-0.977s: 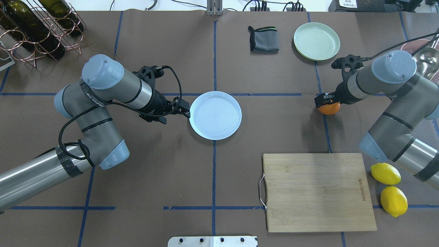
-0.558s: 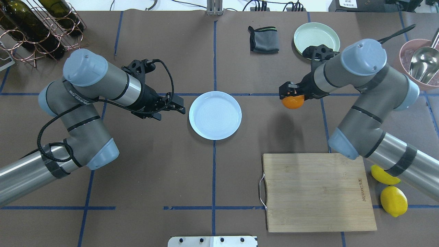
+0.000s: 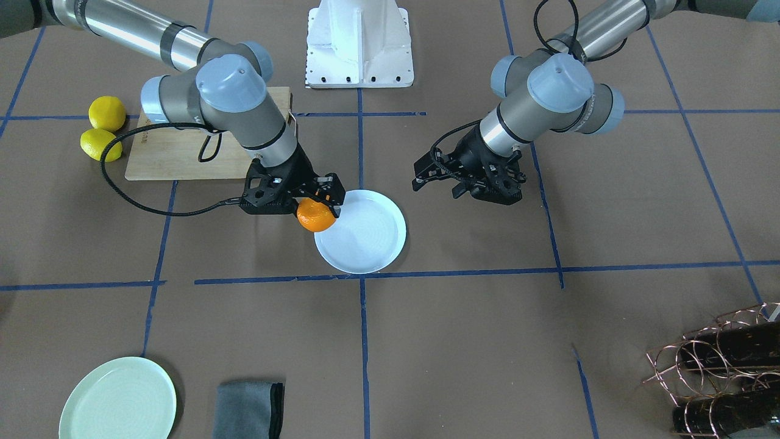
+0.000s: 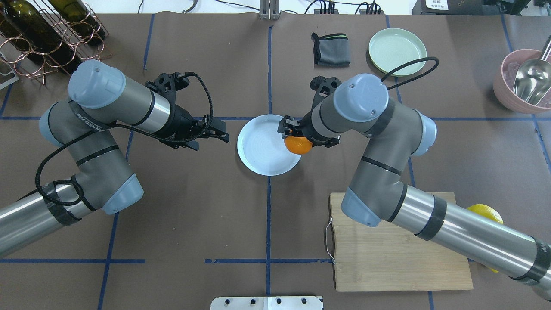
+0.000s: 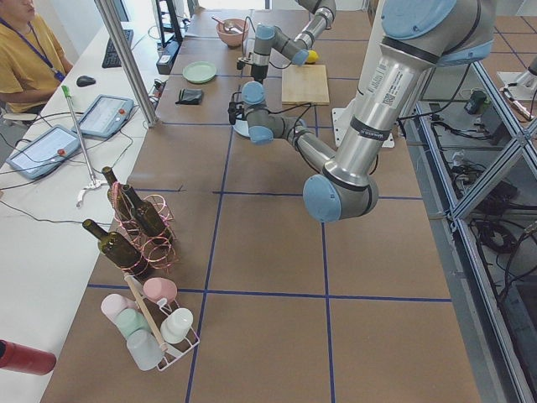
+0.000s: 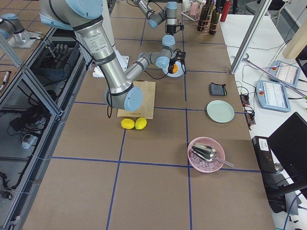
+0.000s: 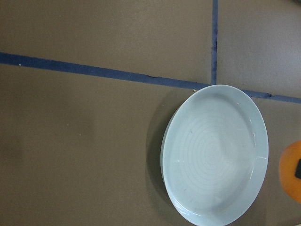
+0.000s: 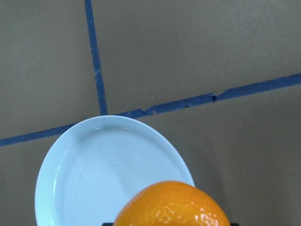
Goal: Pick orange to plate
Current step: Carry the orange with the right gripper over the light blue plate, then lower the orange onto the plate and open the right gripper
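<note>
Orange [image 4: 298, 145] is pinched between the two fingers of the right gripper [image 4: 301, 137], which closes on it from above so that only the lower part of the fruit shows under the black fingers in the overhead view. It hangs over the rim of the plate [image 4: 262, 148] on the side nearest the right arm; in the right wrist view the orange [image 8: 171, 205] fills the bottom edge with the plate [image 8: 94, 165] beyond and below it. It looks lifted rather than resting, but whether it touches the rim cannot be told. The plate lies flat on the brown table [image 4: 193, 224], beside a crossing of blue tape lines [image 4: 268, 202]. On the plate's other side the left gripper [image 4: 224, 130] hovers just beside the rim, its fingers spread apart and holding nothing; its wrist camera looks down on the plate [image 7: 214, 155], with the orange [image 7: 291, 176] at the picture's right edge. A wooden cutting board [image 4: 387, 258] lies under the right arm's forearm, with two lemons [image 3: 107, 113] just beside it. A mint-green plate [image 4: 397, 51] and a folded grey cloth [image 4: 331, 50] lie at the table's far edge.
</note>
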Motion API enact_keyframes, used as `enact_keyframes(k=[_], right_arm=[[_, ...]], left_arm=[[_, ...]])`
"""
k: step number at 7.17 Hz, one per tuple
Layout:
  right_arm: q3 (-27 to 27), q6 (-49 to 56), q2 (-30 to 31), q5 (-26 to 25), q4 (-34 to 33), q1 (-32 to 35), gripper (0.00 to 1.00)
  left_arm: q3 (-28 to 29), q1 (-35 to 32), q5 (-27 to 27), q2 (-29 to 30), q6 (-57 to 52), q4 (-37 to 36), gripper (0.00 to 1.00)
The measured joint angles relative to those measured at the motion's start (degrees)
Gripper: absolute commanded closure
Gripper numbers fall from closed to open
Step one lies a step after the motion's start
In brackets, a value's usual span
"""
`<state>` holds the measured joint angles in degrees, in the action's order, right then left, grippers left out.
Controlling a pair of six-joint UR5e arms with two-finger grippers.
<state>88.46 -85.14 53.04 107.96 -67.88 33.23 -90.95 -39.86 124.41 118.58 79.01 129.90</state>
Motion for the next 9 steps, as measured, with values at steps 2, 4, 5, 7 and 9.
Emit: enact_keyframes(k=[2,4,5,7,9], right_arm=[[-4.2,-1.7,-4.0,-3.5,-1.5,-1.8,1.00],[-7.6,-2.8,-6.8,-5.3,-2.0,-2.5,1.00],[-8.3,-3.5,-7.2,-6.2,-2.7,-2.8,1.00],[-8.8,-4.7,-7.5,-8.3,-3.3,-3.6,1.00],[-9.9,-5.1,-8.4,-8.8,-3.5,-3.7,1.00]], left_arm=[[0.0,0.0,0.0,-0.1,0.1,0.0,0.00],[0.0,0.0,0.0,-0.1,0.1,0.0,0.00],[0.0,0.0,0.0,-0.1,0.1,0.0,0.00],[0.0,0.0,-0.1,-0.1,0.1,0.0,0.00],[0.0,0.0,-0.1,-0.2,0.2,0.0,0.00]])
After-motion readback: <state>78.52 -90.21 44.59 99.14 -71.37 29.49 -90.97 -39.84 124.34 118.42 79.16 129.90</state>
